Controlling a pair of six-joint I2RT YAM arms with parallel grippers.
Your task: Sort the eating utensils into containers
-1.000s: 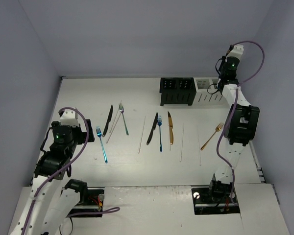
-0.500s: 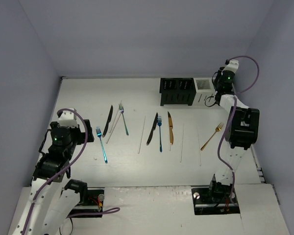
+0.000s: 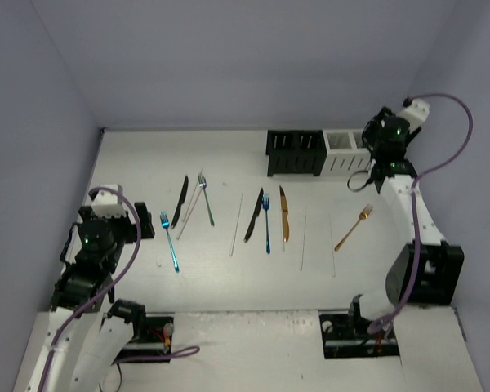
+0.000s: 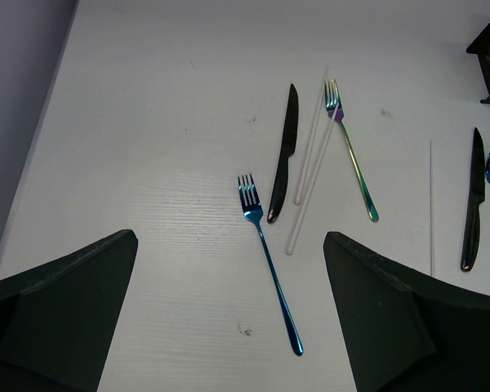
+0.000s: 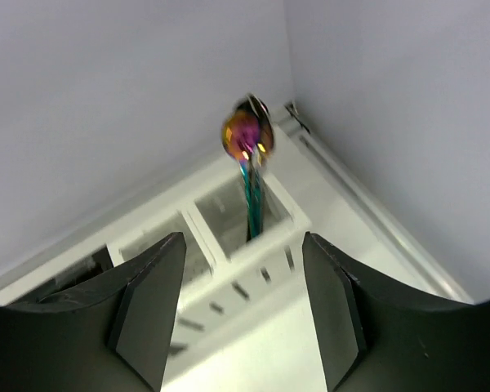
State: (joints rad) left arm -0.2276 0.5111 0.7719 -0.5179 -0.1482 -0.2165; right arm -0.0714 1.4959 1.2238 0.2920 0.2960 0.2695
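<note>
**Iridescent spoon in white caddy; both claws open and empty**

The right claw (image 5: 243, 241) is hanging half open and gripping nothing. The iridescent spoon (image 5: 247, 135) is standing upright, bowl up, in the white caddy (image 5: 229, 265), in the compartment on the right in the wrist view. It is showing in the gap beyond the two fingertips, apart from both. From above, the white caddy is sitting just beside the black caddy (image 3: 296, 153).

The left claw (image 4: 231, 245) is hovering wide open over the surface (image 4: 147, 122), also empty. The blue fork (image 4: 265, 253) is lying flat in line with the gap, tines pointing away, touching neither finger. The black knife (image 4: 283, 155), white chopsticks (image 4: 310, 163) and iridescent fork (image 4: 351, 155) are lying farther out.
</note>
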